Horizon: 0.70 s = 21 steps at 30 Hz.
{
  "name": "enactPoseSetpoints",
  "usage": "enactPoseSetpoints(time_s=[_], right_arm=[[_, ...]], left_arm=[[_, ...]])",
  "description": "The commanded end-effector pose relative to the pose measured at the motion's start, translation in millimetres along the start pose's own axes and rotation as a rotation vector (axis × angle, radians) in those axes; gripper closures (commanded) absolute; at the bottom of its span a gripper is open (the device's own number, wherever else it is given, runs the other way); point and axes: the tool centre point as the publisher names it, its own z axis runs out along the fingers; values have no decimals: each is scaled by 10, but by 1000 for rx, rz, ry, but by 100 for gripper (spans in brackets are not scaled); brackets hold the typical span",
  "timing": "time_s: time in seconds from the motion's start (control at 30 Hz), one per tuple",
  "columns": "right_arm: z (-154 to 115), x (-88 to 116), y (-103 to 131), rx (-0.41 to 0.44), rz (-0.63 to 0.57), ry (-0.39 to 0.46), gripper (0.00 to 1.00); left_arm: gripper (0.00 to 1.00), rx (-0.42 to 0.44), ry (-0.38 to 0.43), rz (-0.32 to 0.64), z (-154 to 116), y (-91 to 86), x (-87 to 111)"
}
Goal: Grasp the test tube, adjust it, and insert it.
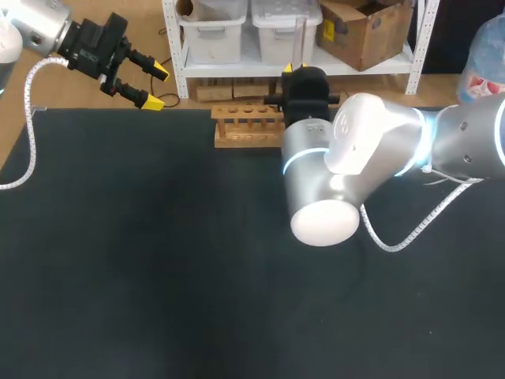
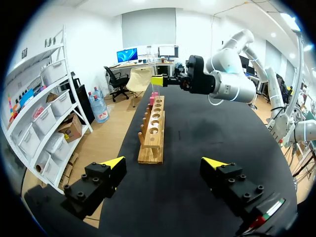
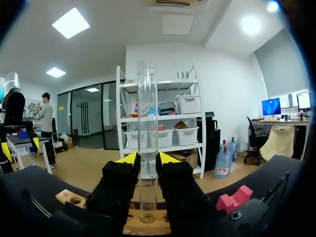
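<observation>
Test tube (image 3: 147, 108), just one, pinched by right gripper (image 3: 148, 159) over one wooden rack (image 1: 245, 136); left gripper (image 2: 163, 162) gapes.

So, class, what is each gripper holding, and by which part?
Right gripper holds the upright test tube by its lower half. Left gripper is open, holding nothing.

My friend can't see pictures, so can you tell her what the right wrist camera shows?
The right gripper is shut on a clear test tube, holding it upright between its yellow-tipped fingers. The tube's lower end is down at the wooden rack, and a pink block sits beside the rack.
</observation>
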Motion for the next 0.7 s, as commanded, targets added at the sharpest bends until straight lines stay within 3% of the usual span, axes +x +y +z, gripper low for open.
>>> enactPoseSetpoints(time_s=[0.03, 0.7], right_arm=[[31, 40, -38, -421, 5, 0, 100], [21, 341, -72, -414, 26, 50, 100]], left_arm=[[0, -3, 2, 1, 2, -14, 1], [0, -3, 2, 1, 2, -14, 1]])
